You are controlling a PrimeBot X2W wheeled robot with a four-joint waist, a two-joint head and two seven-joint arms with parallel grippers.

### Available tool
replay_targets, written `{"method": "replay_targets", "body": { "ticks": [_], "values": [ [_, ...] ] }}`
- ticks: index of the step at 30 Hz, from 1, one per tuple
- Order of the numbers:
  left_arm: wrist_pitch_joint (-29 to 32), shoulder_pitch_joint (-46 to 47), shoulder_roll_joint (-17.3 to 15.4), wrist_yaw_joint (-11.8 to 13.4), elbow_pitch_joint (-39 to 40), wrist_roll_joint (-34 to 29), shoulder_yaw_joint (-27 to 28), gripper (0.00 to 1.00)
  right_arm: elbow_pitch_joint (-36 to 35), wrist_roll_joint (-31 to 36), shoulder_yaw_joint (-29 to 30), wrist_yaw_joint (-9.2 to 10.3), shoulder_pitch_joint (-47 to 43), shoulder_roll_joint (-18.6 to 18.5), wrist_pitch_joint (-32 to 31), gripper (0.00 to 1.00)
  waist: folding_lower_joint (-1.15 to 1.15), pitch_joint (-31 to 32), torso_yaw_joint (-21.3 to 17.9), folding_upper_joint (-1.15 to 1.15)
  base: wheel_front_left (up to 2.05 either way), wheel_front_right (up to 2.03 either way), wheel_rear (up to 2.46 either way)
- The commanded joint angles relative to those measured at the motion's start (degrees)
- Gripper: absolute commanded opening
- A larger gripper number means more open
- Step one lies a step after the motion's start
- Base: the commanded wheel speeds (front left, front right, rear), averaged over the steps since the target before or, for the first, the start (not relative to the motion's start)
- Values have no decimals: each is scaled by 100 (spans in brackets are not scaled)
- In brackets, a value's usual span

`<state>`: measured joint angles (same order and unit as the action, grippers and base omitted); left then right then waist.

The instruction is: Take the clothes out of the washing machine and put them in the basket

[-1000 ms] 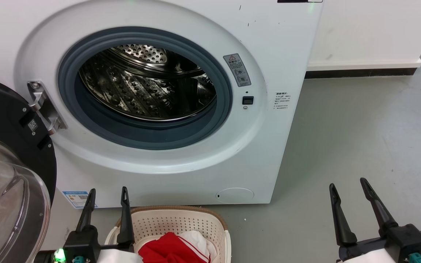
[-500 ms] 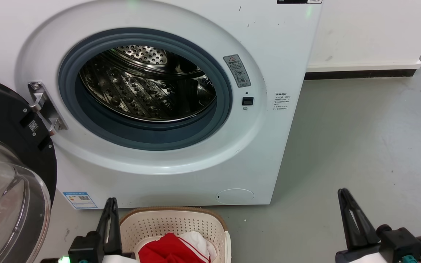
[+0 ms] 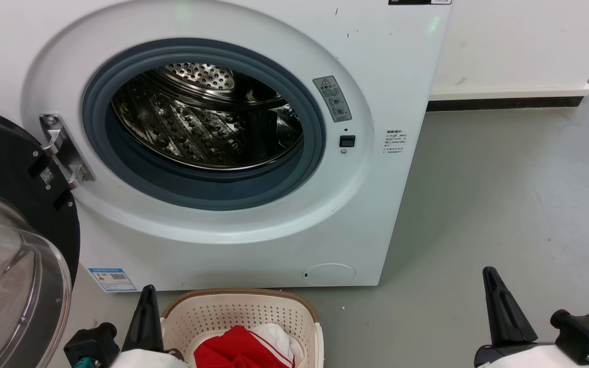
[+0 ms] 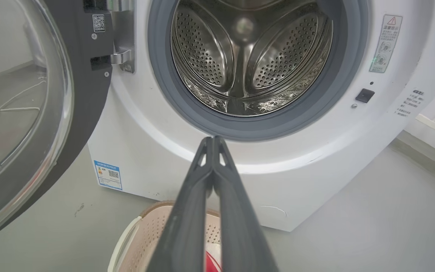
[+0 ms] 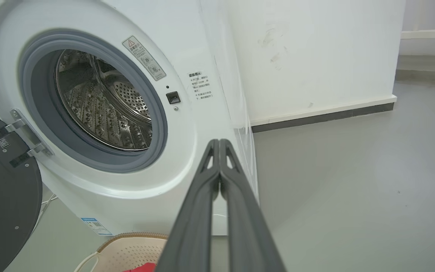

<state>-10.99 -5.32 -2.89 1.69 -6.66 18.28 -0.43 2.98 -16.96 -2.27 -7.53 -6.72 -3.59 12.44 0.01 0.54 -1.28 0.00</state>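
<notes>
Left gripper is clenched. Its two dark fingers are pressed together at the tips, with a gap toward the base, closed on themselves rather than on any cloth. It sits low in the head view, just beside the left end of the basket, and in its own wrist view the joined tips point at the lower edge of the grey door seal. Right gripper is clenched the same way, finger against finger, touching no object. It hangs over the grey floor, well apart from the basket and to the right of the washing machine.

The clothes lie in the basket — a bright red heap with thin white stripes and a white part bunched behind it, sitting well below the brown woven-look rim. The basket is cream-white and perforated, and it stands on the floor just in front of the machine, below the porthole.

The machine's door is swung wide to the left on its metal hinge — black frame, with a bulging clear glass bowl. The steel drum shows its shiny perforated walls and ribs. A warning sticker sits to the right of the seal.
</notes>
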Motion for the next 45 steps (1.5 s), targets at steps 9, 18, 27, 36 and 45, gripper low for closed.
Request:
{"method": "replay_targets", "body": {
  "ticks": [9,18,27,36,45],
  "values": [
    [234,301,-6,-136,-33,1048,113,0,90,-1159,44,1,328,-89,-196,0,0,-6,10,0,0,0,0],
    [436,425,-7,-242,-124,1895,192,0,216,-2066,85,2,460,-121,-367,0,0,-12,21,0,0,0,0],
    [658,557,-7,-360,-224,2820,277,0,359,-3050,145,2,600,-145,-564,0,0,-19,33,0,0,0,0],
    [824,657,-7,-443,-301,3506,343,0,468,-3769,199,2,711,-156,-719,0,0,-25,44,0,0,0,0],
    [976,746,-7,-526,-370,4133,400,0,564,-4422,256,3,804,-161,-865,0,0,-31,54,0,0,0,0]
  ]
}}
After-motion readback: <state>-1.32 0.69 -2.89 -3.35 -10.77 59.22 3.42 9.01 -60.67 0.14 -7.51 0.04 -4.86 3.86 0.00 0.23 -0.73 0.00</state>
